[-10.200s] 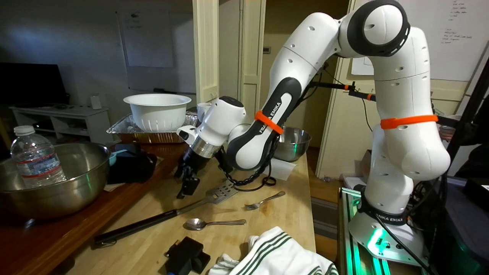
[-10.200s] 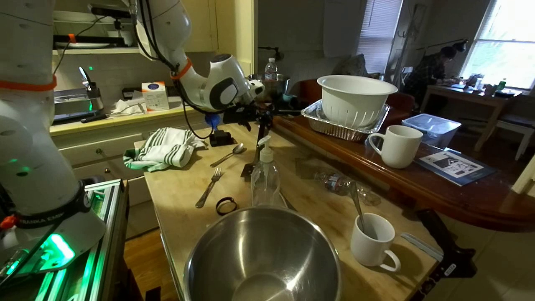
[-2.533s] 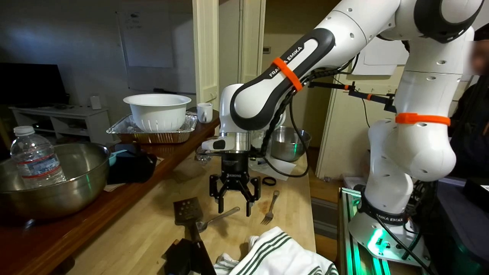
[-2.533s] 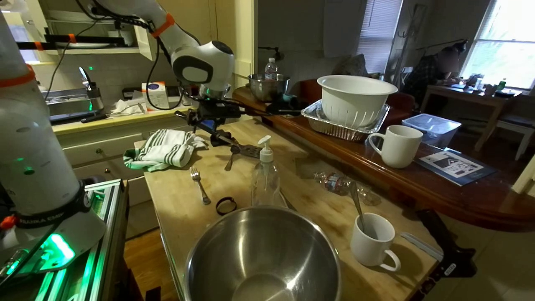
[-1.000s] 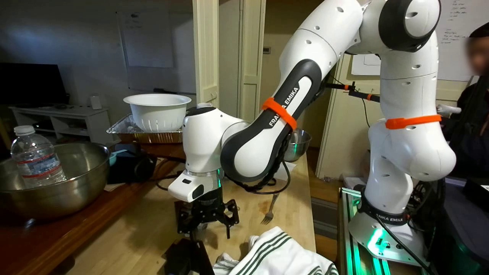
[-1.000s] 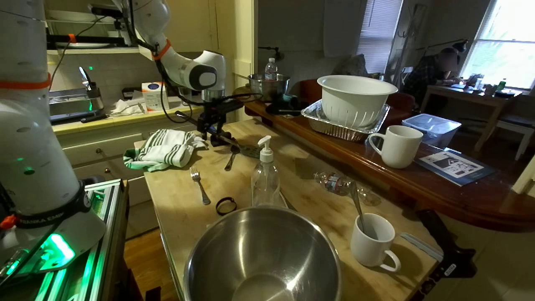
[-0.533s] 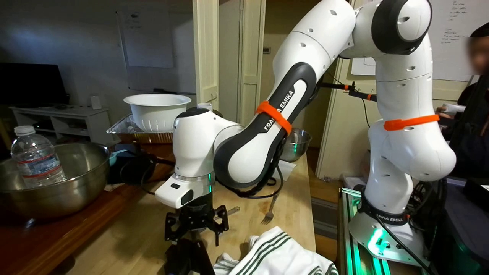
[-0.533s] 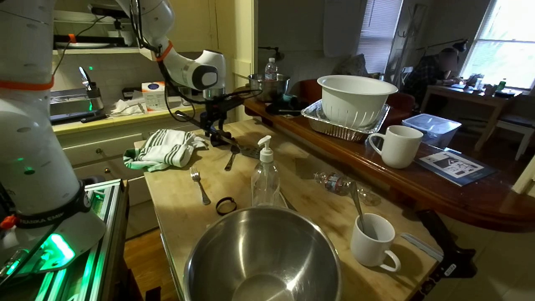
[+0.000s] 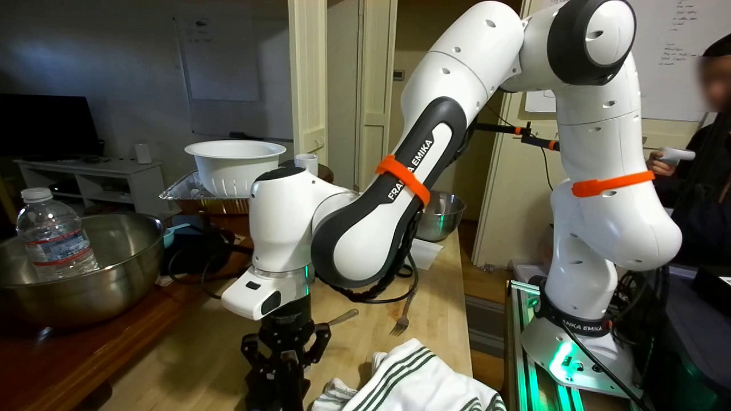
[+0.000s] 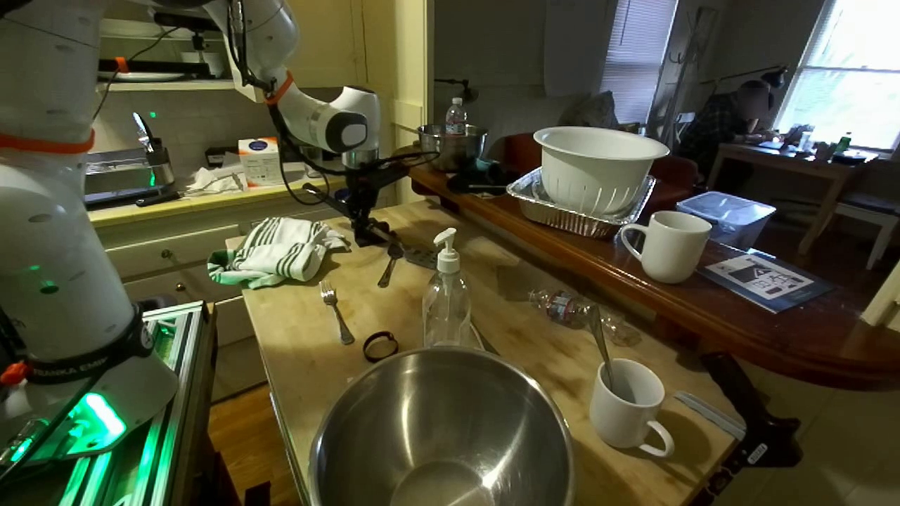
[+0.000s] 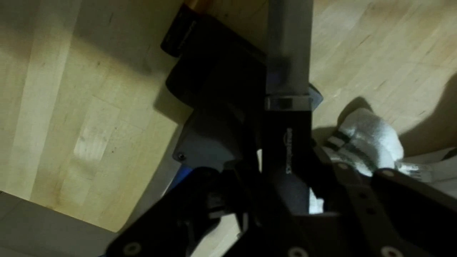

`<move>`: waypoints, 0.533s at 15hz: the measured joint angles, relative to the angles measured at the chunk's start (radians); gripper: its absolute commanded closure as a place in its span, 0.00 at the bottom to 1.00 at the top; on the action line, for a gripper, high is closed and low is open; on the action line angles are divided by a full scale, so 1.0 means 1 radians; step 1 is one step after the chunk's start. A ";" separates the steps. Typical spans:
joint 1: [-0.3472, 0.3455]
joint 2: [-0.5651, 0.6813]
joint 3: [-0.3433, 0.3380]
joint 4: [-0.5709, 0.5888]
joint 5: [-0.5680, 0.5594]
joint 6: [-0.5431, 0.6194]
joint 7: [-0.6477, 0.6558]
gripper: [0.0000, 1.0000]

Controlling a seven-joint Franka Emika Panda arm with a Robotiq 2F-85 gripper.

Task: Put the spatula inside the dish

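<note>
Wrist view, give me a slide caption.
Gripper closed on the black-handled spatula, striped towel at picture right.

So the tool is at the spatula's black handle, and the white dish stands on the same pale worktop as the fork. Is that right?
Not quite: the white dish sits in a foil tray on the raised dark counter, as both exterior views show; of the two, only the fork lies on the pale worktop. The rest stands.

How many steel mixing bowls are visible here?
2. One steel mixing bowl, holding a water bottle, is on the brown ledge; the other bowl is on the worktop, near the pump bottle. Others may be hidden.
</note>
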 measured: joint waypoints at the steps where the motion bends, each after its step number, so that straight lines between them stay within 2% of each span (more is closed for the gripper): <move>1: 0.000 0.000 0.000 0.002 0.000 0.000 0.002 0.92; 8: -0.004 -0.045 0.005 0.026 0.001 -0.071 0.058 0.92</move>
